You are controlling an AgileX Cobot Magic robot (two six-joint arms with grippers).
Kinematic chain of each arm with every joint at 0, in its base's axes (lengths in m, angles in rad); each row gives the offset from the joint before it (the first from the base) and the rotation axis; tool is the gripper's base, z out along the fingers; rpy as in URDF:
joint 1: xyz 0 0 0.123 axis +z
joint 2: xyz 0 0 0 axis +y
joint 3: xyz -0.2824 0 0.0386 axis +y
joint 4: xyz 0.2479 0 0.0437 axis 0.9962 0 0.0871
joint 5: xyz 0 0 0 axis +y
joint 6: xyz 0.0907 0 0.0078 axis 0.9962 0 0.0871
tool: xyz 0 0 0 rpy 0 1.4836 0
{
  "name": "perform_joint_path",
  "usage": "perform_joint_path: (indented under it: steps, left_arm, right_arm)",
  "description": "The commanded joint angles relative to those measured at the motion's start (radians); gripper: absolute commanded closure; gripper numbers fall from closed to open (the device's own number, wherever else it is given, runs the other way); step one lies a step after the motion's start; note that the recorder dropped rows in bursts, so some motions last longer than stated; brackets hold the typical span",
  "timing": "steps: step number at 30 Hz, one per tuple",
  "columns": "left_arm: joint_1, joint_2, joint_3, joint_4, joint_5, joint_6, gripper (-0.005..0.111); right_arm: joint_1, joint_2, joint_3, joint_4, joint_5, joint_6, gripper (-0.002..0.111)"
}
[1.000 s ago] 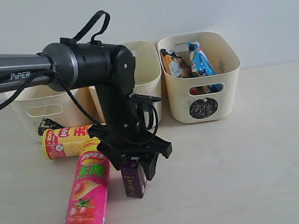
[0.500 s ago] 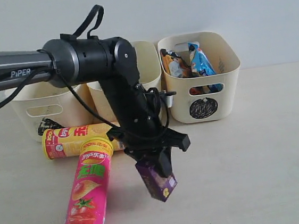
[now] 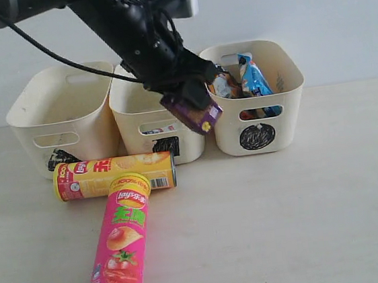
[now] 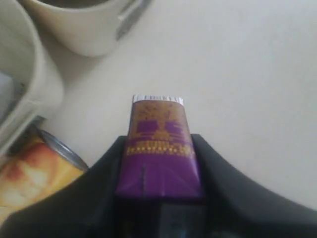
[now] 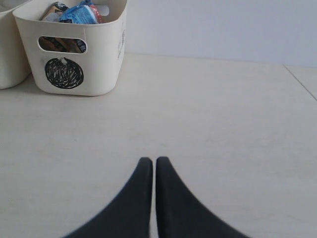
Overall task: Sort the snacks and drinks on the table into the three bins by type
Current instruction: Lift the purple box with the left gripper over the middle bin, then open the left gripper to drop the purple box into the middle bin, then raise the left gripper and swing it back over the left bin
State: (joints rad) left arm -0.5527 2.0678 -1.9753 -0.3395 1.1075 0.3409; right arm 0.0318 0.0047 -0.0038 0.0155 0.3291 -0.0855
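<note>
Left claw (image 3: 187, 95) grips the purple carton (image 3: 195, 114) aloft before square-marked bin (image 3: 132, 117) and circle-marked bin (image 3: 286, 97), yellow tube (image 3: 111, 176) lying below.

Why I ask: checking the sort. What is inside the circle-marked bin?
A blue crinkly pack and an orange bag stick out of the circle-marked bin; whatever lies beneath them is hidden by its wall.

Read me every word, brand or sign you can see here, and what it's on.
"Lay's": logo on the pink chip tube.
Black scribbled circle: right bin.
Black scribbled square: middle bin.
Dark mark, partly hidden: left bin.
Too blurred: print on yellow-red chip tube, purple carton.
</note>
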Motion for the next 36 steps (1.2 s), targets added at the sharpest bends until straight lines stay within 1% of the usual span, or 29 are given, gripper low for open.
perform_joint_path:
  steps: [1,7,13,18,21,26,33,35,36]
  left_arm:
    - [0.057,-0.031,-0.014,-0.009,-0.117,0.053,0.102]
    - [0.113,-0.024,-0.014,-0.005,-0.304,0.127,0.102]
    - [0.159,0.037,-0.012,-0.001,-0.523,0.131,0.102]
    - [0.171,0.115,-0.012,-0.001,-0.692,0.131,0.102]
    - [0.171,0.161,-0.014,-0.001,-0.767,0.131,0.102]
    - [0.173,0.208,-0.014,-0.001,-0.826,0.131,0.102]
    - [0.184,0.245,-0.014,-0.001,-0.828,0.131,0.102]
    - [0.184,0.246,-0.014,-0.001,-0.825,0.131,0.101]
    - [0.184,0.246,-0.014,-0.001,-0.825,0.131,0.098]
  right_arm:
    - [-0.003,-0.005,0.004,-0.002,-0.008,-0.001,0.108]
    - [-0.003,-0.005,0.004,-0.002,-0.008,-0.001,0.108]
    - [-0.003,-0.005,0.004,-0.002,-0.008,-0.001,0.108]
    - [-0.003,-0.005,0.004,-0.002,-0.008,-0.001,0.108]
    - [-0.003,-0.005,0.004,-0.002,-0.008,-0.001,0.108]
    - [-0.003,-0.005,0.004,-0.002,-0.008,-0.001,0.108]
    - [-0.003,-0.005,0.004,-0.002,-0.008,-0.001,0.108]
    - [-0.003,-0.005,0.004,-0.002,-0.008,-0.001,0.108]
    - [-0.003,-0.005,0.004,-0.002,-0.008,-0.001,0.108]
